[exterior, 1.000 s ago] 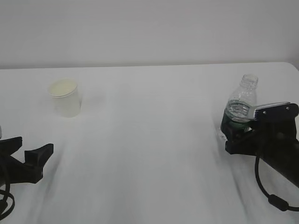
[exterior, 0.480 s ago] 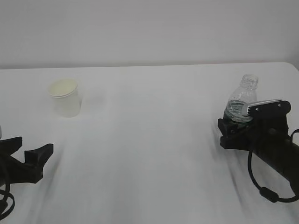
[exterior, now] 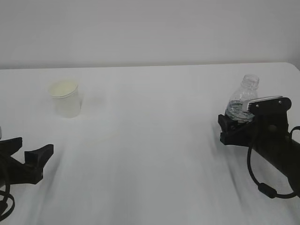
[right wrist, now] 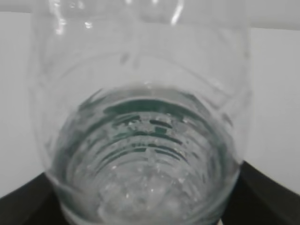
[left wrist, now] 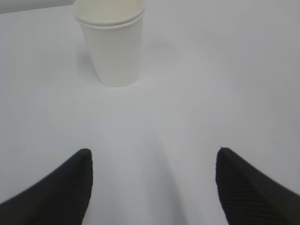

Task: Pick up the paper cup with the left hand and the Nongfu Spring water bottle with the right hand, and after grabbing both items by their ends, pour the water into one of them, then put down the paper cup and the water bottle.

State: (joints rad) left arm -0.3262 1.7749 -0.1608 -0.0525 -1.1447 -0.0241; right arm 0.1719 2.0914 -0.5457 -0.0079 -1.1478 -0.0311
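Note:
The paper cup [exterior: 65,98] stands upright at the far left of the white table; in the left wrist view the paper cup [left wrist: 112,44] is ahead and a little left. My left gripper [exterior: 35,146] rests open near the front left corner, well short of the cup, and nothing lies between the fingers of the left gripper [left wrist: 154,159]. The Nongfu Spring water bottle [exterior: 243,101] stands uncapped at the right. My right gripper [exterior: 229,126] is open around its lower part. The bottle [right wrist: 140,117] fills the right wrist view, with water [right wrist: 140,192] showing low inside and a black finger [right wrist: 267,192] at each lower corner.
The white table [exterior: 150,140] runs back to a pale wall. Its right edge lies just beyond the bottle. A black cable [exterior: 262,187] loops under the right arm. Bare tabletop lies between cup and bottle.
My right arm has slid left and slightly farther in around the bottle's base. The bottle has stayed in place. The left arm and the cup have not moved.

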